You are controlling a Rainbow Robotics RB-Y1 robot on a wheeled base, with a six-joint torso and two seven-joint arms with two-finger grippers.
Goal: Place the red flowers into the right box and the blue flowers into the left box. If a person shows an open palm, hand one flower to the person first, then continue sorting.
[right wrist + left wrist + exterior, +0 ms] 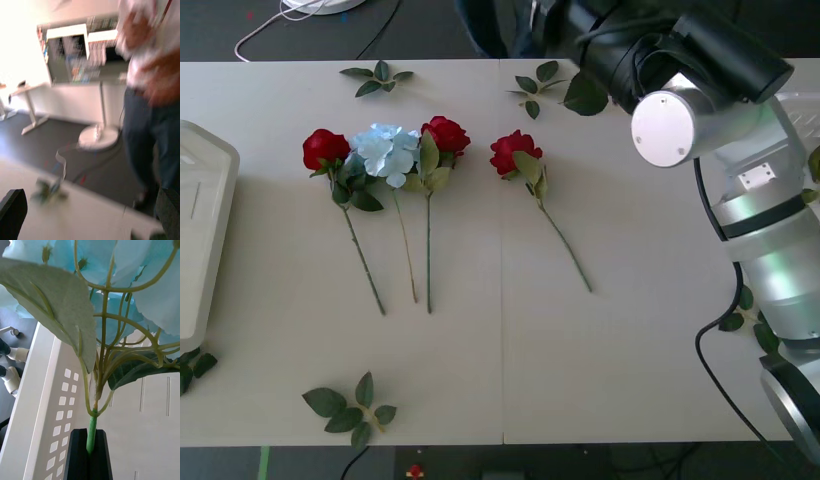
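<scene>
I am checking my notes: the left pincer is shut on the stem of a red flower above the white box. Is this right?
Not quite. The left wrist view shows the left pincer shut on the green stem of a blue flower, not a red one, above the white box.

An office or lab: bookshelves [80, 52], desks [28, 101], floor cables [93, 165].

Four flowers are laid on the table [600, 380], heads toward the far edge. From left to right: a rose [326, 148], a hydrangea [386, 152] touching it, a second rose [444, 134] just beside, and a third rose [514, 152] apart at the middle. A box [202, 230] is set at the left edge. Leaf sprigs [350, 408] are scattered near the edges.
</scene>
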